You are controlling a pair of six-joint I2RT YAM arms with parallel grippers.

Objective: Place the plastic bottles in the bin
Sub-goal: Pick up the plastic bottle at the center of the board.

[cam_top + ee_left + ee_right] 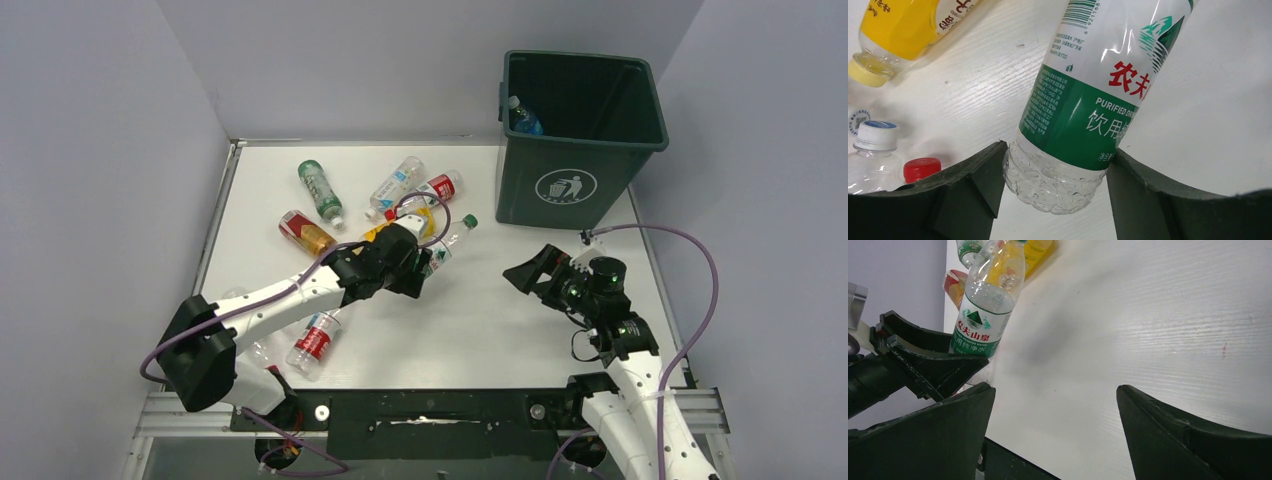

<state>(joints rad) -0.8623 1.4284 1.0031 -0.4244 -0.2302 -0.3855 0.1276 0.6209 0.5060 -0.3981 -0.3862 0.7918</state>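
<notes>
My left gripper [418, 262] is shut on the base of a clear bottle with a green label [447, 243], whose green cap points to the far right. In the left wrist view both fingers press the sides of this bottle [1083, 100]. It also shows in the right wrist view [980, 315]. My right gripper [527, 274] is open and empty over bare table, right of that bottle. The dark green bin [575, 185] stands at the far right with a blue-labelled bottle [522, 118] inside. Several more bottles lie on the left half of the table.
A green bottle [320, 190], an amber one [305, 232], a clear one [395, 185] and a red-labelled one [437, 187] lie beyond my left arm. A yellow bottle [903, 25] lies close by. Another red-labelled bottle [314, 341] lies near the front edge. Grey walls enclose the table.
</notes>
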